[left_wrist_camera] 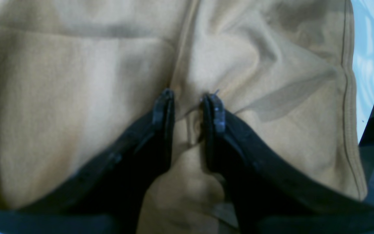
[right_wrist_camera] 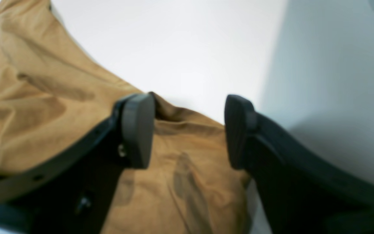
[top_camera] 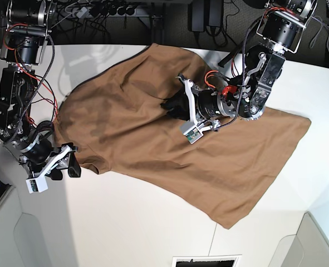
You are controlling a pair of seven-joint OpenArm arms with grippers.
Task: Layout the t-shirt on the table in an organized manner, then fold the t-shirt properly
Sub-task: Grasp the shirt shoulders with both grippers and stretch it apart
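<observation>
The tan-brown t-shirt [top_camera: 147, 142] lies rumpled across the white table [top_camera: 125, 222], spread diagonally from back left to front right. My left gripper [top_camera: 168, 105] is down on the middle of the shirt. In the left wrist view, the left gripper [left_wrist_camera: 188, 100] is part open around a small raised fold of the t-shirt [left_wrist_camera: 76, 81], with creases radiating from it. My right gripper [top_camera: 69, 166] is at the shirt's left front edge. In the right wrist view, the right gripper [right_wrist_camera: 188, 130] is wide open over a corner of the t-shirt [right_wrist_camera: 37, 97], above the table [right_wrist_camera: 190, 42]. The neck tag is not visible.
Cables and equipment [top_camera: 125, 11] run along the table's back edge. A dark slot [top_camera: 206, 261] sits at the front edge. Grey panels stand at the front left [top_camera: 3, 222] and front right [top_camera: 320, 245] corners. The table's edge [left_wrist_camera: 368, 48] shows beside the shirt's hem.
</observation>
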